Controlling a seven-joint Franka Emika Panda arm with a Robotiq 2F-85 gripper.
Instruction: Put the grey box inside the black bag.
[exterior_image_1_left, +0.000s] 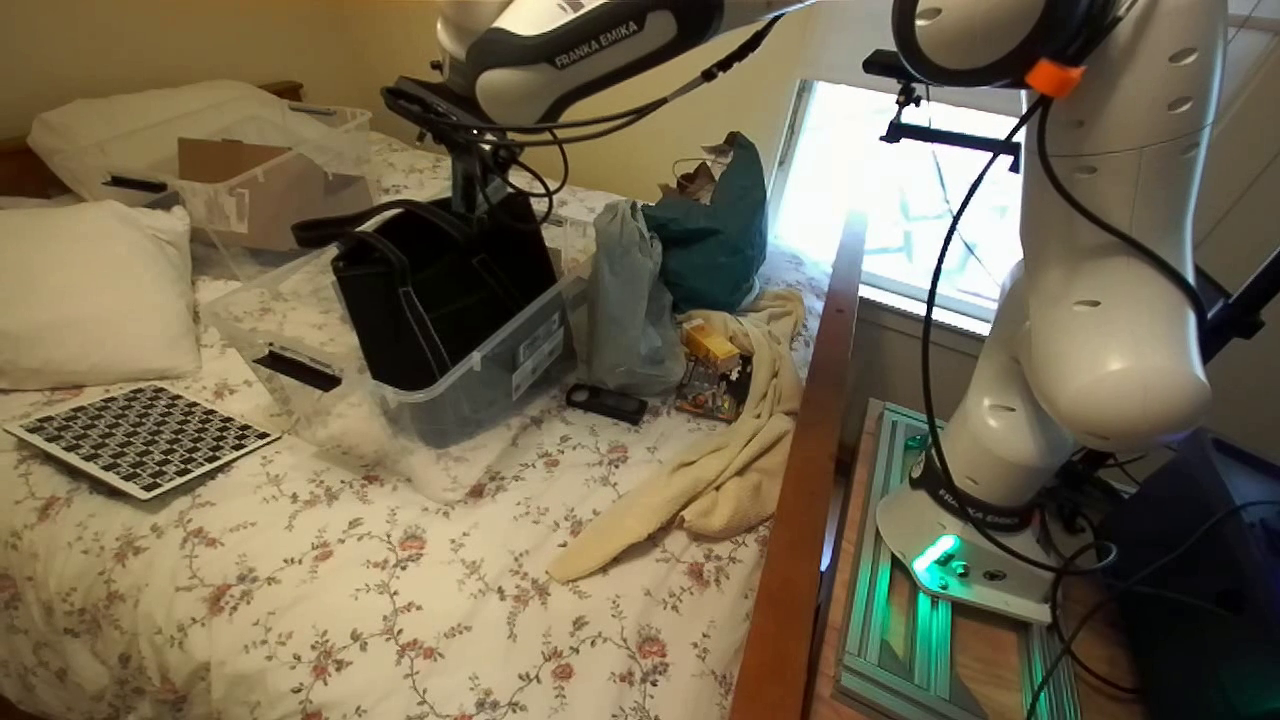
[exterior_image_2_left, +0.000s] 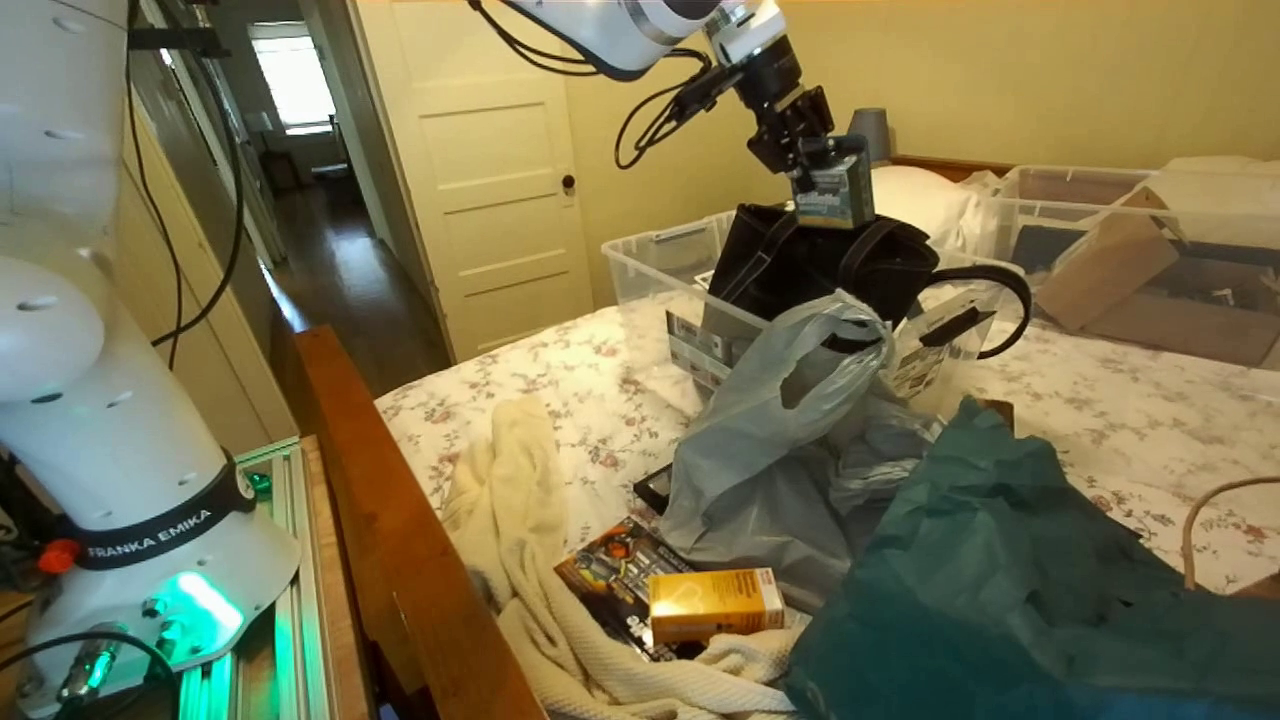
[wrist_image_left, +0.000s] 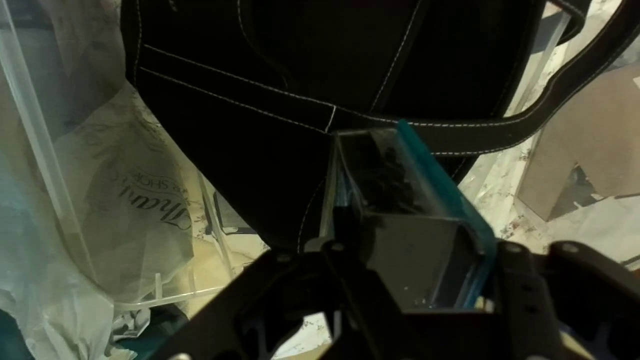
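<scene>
The grey box (exterior_image_2_left: 838, 192), small with blue-teal edges, is between the fingers of my gripper (exterior_image_2_left: 808, 165), which is shut on it. It appears above the top of the black bag (exterior_image_2_left: 775, 265), at its near side. In the wrist view the box (wrist_image_left: 415, 260) covers part of the bag (wrist_image_left: 240, 160) and its handle, with the fingers (wrist_image_left: 417, 245) on both sides. The bag stands tilted in a translucent tub (exterior_image_2_left: 655, 240), its loop handles hanging out. In an exterior view the bag (exterior_image_1_left: 440, 320) shows below the gripper (exterior_image_1_left: 466, 185); the box can be made out there.
A whitish plastic bag (exterior_image_1_left: 632, 310) and a teal bundle (exterior_image_1_left: 715, 235) stand beside the tub. A yellow box (exterior_image_2_left: 715, 602) lies near a cream cloth (exterior_image_2_left: 530, 470). Another clear tub (exterior_image_1_left: 230, 195) holds cardboard. A checkered board (exterior_image_1_left: 145, 435) and wooden bed rail (exterior_image_1_left: 815, 430) are nearby.
</scene>
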